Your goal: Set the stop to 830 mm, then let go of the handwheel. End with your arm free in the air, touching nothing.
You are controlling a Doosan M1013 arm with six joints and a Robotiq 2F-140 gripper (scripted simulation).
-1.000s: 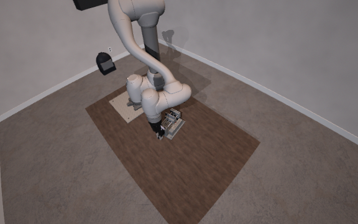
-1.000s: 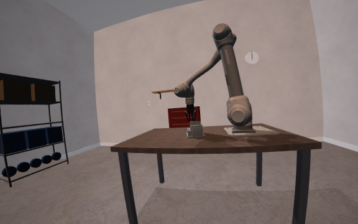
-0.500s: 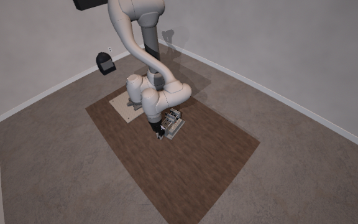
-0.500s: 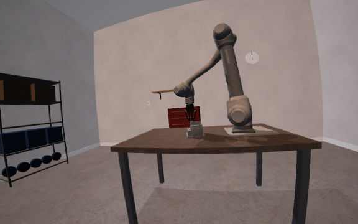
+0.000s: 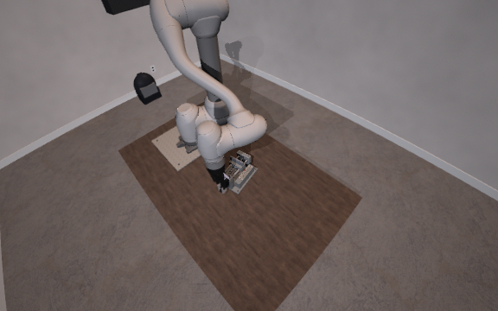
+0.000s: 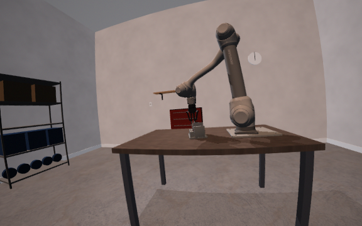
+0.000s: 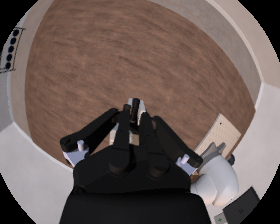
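A small grey stop fixture [image 5: 241, 171] stands on the wooden table top, and it also shows in the exterior view [image 6: 197, 130]. My gripper [image 5: 222, 186] points straight down at the fixture's near end. In the exterior view the gripper [image 6: 192, 120] sits right on top of the fixture. In the wrist view the fingers are shut on a small pale part, the handwheel [image 7: 135, 104]. The fingers hide most of the handwheel. No scale reading is legible.
The arm's base sits on a pale plate [image 5: 175, 147] on the table behind the fixture. A red cabinet [image 6: 185, 118] stands by the far wall. A shelf rack [image 6: 24, 125] with boxes is at the left of the room.
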